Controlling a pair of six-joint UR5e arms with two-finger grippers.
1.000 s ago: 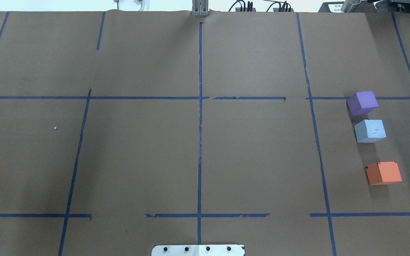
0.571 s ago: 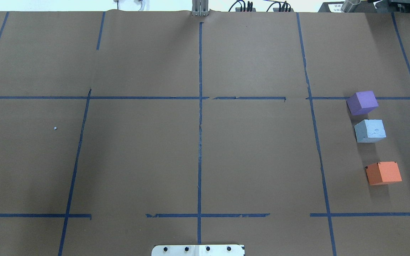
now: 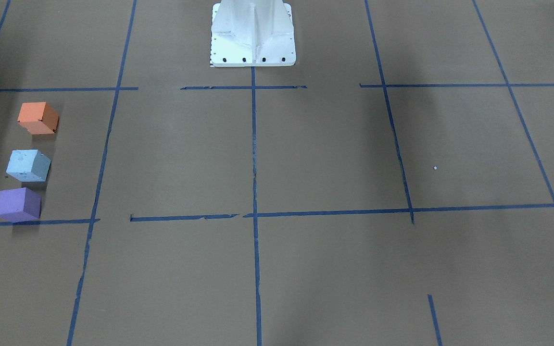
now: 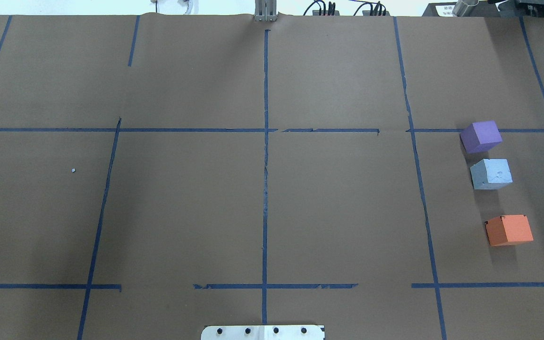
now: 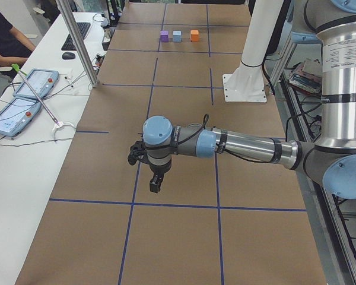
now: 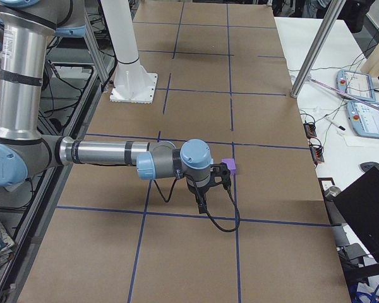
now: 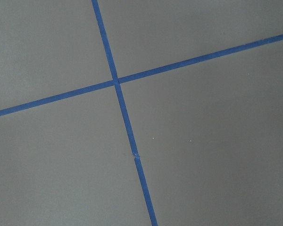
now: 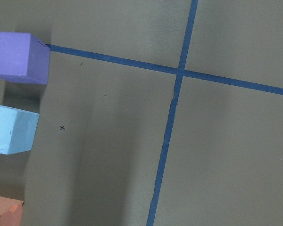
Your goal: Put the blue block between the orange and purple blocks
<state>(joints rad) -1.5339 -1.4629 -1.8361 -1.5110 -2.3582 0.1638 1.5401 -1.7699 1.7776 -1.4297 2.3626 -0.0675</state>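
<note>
The pale blue block (image 4: 490,174) sits on the brown table between the purple block (image 4: 480,136) and the orange block (image 4: 509,230), in a row at the right. It stands closer to the purple one. The row also shows in the front view: orange (image 3: 38,117), blue (image 3: 28,165), purple (image 3: 18,204). The right wrist view shows all three at its left edge: purple (image 8: 16,56), blue (image 8: 12,128), orange (image 8: 4,212). My left gripper (image 5: 155,187) and right gripper (image 6: 203,207) show only in the side views, above the table; I cannot tell whether they are open or shut.
Blue tape lines (image 4: 265,165) divide the brown paper table. The white robot base (image 3: 253,33) stands at the near edge. Tablets (image 5: 24,95) and a laptop (image 6: 366,208) lie on the side table beyond the far edge.
</note>
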